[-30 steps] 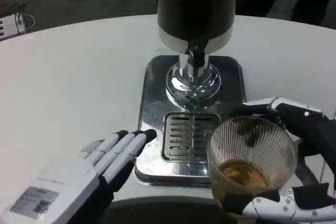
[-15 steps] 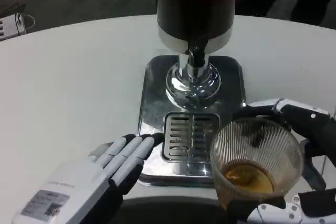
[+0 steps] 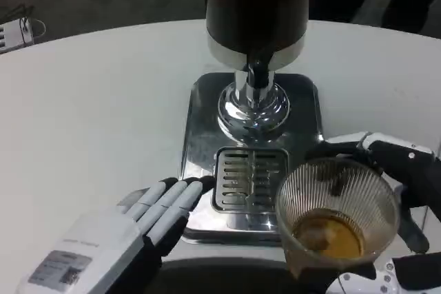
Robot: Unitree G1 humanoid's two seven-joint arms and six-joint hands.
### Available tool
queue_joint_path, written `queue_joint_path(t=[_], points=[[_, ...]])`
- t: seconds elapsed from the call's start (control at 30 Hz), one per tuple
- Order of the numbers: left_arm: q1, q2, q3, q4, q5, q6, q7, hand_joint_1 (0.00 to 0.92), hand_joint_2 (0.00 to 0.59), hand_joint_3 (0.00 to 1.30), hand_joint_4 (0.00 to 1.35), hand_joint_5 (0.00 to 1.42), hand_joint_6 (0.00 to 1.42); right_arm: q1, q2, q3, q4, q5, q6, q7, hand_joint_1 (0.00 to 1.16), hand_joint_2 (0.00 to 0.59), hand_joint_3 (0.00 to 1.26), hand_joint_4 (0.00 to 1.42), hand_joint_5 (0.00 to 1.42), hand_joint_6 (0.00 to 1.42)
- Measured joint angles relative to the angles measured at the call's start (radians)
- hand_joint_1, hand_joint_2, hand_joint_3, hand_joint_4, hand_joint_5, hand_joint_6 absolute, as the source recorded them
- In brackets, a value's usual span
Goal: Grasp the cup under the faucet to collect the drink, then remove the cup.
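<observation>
While the right hand point(image 3: 403, 197) grips it, the ribbed glass cup point(image 3: 336, 215) of amber drink sits off the drip grate point(image 3: 248, 180).
Left hand point(image 3: 131, 228) is held flat, fingers together, holding nothing, above the round white table point(image 3: 89, 101); dark floor behind the dispenser point(image 3: 256, 18).

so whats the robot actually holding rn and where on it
The right hand holds the ribbed clear cup by its side wall, fingers wrapped around it, amber drink inside. The left hand holds nothing, fingers extended.
</observation>
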Motion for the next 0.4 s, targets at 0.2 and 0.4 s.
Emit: queue_joint_path(t=[0.2, 0.4], points=[[0.001, 0.003, 0.003, 0.0, 0.0, 0.0, -0.003, 0.0, 0.069, 0.01, 0.0, 0.0, 0.04, 0.004, 0.001, 0.0, 0.0, 0.0, -0.008, 0.0, 1.11, 0.104, 0.88, 1.11, 1.37, 1.42], [0.001, 0.004, 0.003, 0.0, 0.0, 0.0, -0.007, 0.0, 0.069, 0.01, 0.0, 0.0, 0.03, 0.006, 0.002, 0.001, 0.0, -0.001, -0.007, 0.0, 1.11, 0.104, 0.88, 1.11, 1.37, 1.42]])
